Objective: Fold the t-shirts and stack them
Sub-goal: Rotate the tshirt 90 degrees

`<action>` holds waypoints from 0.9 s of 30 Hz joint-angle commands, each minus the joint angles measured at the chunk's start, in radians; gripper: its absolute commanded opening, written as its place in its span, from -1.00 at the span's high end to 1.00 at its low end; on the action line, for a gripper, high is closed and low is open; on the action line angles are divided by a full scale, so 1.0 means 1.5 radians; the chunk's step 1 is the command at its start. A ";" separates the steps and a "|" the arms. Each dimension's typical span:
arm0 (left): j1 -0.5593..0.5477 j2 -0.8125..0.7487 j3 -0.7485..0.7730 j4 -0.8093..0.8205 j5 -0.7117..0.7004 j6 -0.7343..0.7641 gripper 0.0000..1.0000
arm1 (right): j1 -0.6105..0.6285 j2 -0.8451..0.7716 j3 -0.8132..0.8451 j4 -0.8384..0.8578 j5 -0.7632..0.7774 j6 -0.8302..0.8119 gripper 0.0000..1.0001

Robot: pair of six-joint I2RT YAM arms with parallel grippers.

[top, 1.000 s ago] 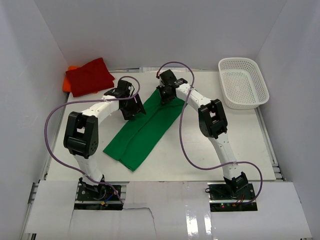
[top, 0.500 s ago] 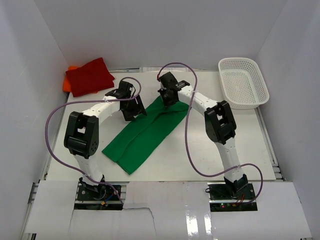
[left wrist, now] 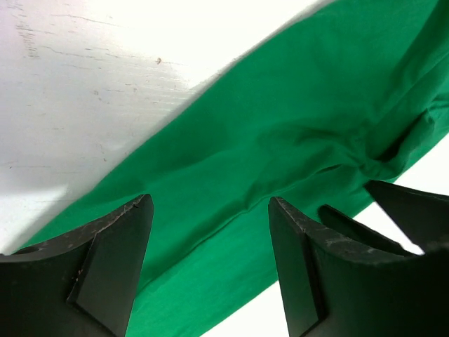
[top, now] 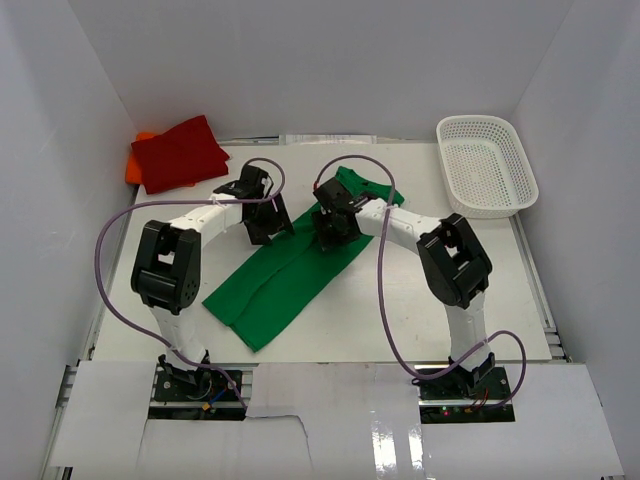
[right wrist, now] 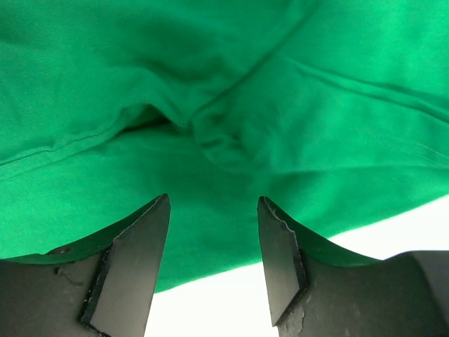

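Three shirts, green shirt (top: 285, 280) flat on surface (top: 430, 300), red shirt (top: 180, 152) atop orange shirt (top: 133, 168), one basket (top: 475, 122), left end effector (left wrist: 210, 210) wide, right end effector (right wrist: 212, 210) parted, both empty above green shirt.

A white plastic mesh basket (top: 487, 165) sits at the far right corner of the white desk (top: 400, 310), tilted slightly against the desk's right edge. Plain white walls (top: 300, 60) enclose the desk on three sides. A glossy white panel (top: 330, 420) runs along the near edge.
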 commanded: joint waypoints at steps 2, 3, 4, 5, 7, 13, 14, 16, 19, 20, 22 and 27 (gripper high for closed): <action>-0.010 0.003 -0.004 -0.001 0.013 0.014 -0.55 | -0.012 -0.070 0.001 0.037 0.061 0.008 -0.17; -0.011 0.000 -0.016 -0.003 0.013 0.013 -0.55 | -0.016 -0.070 0.017 0.028 0.062 0.003 -0.16; -0.012 -0.003 -0.024 -0.003 0.013 0.013 -0.55 | -0.021 -0.070 0.025 0.022 0.061 -0.002 -0.14; -0.015 -0.018 -0.036 -0.003 0.014 0.010 -0.55 | -0.031 -0.073 0.033 0.016 0.060 -0.002 -0.13; -0.019 -0.041 -0.077 -0.003 0.013 0.009 -0.55 | -0.039 -0.079 0.033 0.014 0.057 -0.003 -0.11; -0.037 -0.177 -0.182 -0.007 0.023 -0.005 -0.55 | -0.067 -0.071 -0.013 -0.012 0.081 0.014 -0.03; -0.040 -0.193 -0.189 -0.011 0.024 -0.005 -0.55 | -0.078 -0.069 -0.022 -0.006 0.075 0.016 -0.02; -0.046 -0.231 -0.201 -0.026 0.026 -0.007 -0.56 | -0.092 -0.063 -0.042 0.008 0.058 0.015 0.01; -0.053 -0.257 -0.221 -0.043 0.031 -0.009 -0.56 | -0.102 -0.042 -0.041 0.026 0.049 0.009 0.05; -0.057 -0.261 -0.229 -0.045 0.031 -0.010 -0.56 | -0.107 -0.026 -0.030 0.030 0.041 0.005 0.06; -0.062 -0.261 -0.238 -0.045 0.032 -0.014 -0.56 | -0.114 -0.005 -0.007 0.028 0.035 0.000 0.07; -0.082 -0.255 -0.281 -0.033 0.029 -0.027 -0.56 | -0.137 0.088 0.086 0.028 0.003 -0.010 0.08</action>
